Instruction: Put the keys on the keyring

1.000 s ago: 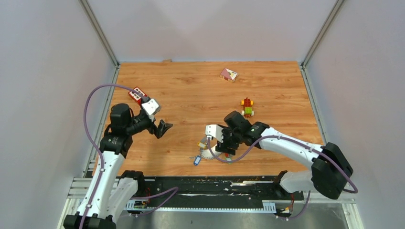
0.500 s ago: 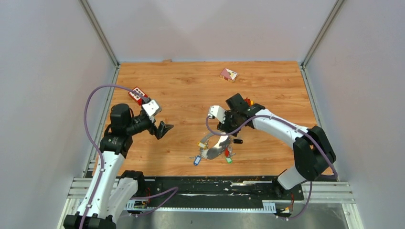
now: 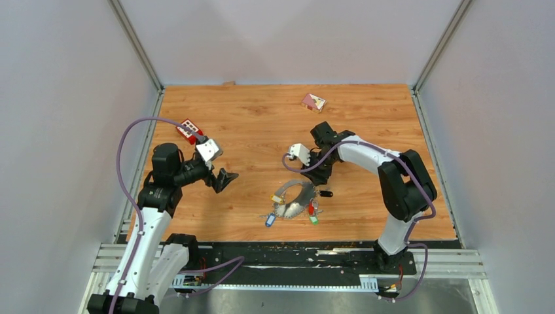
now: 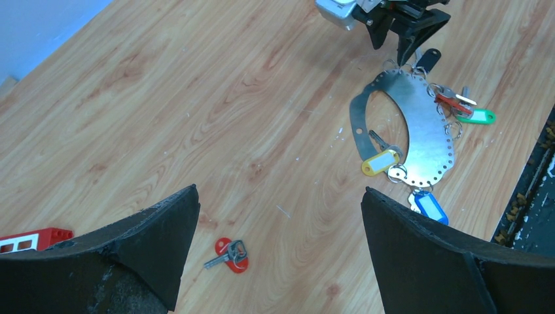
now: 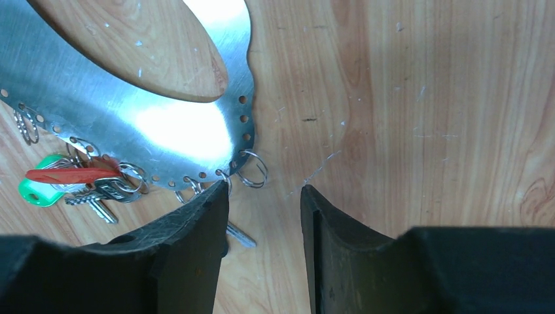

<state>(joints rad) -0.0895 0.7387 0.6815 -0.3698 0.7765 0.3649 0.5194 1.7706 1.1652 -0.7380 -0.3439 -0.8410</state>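
The keyring (image 3: 292, 199) is a silvery perforated loop lying flat at the table's near middle. Blue (image 3: 269, 220), yellow (image 3: 278, 198), red and green (image 3: 314, 220) tagged keys hang from it, and a black-tagged key (image 3: 325, 193) lies at its right edge. My right gripper (image 3: 320, 178) is open and empty just beyond the loop's far right end. In the right wrist view its jaws (image 5: 265, 196) stand beside the keyring (image 5: 131, 124) and an empty split ring (image 5: 252, 169). My left gripper (image 3: 226, 178) is open, well left of the keyring. A loose red key (image 4: 230, 254) lies between its jaws (image 4: 280, 193), below.
A red block with white squares (image 3: 190, 129) lies at the left, behind the left arm. A small pink and white item (image 3: 313, 102) lies near the back edge. A black rail (image 3: 275, 252) runs along the table's near edge.
My right gripper has come down and drawn back toward the far side. The keyring and its keys now lie uncovered. The left arm has barely moved.
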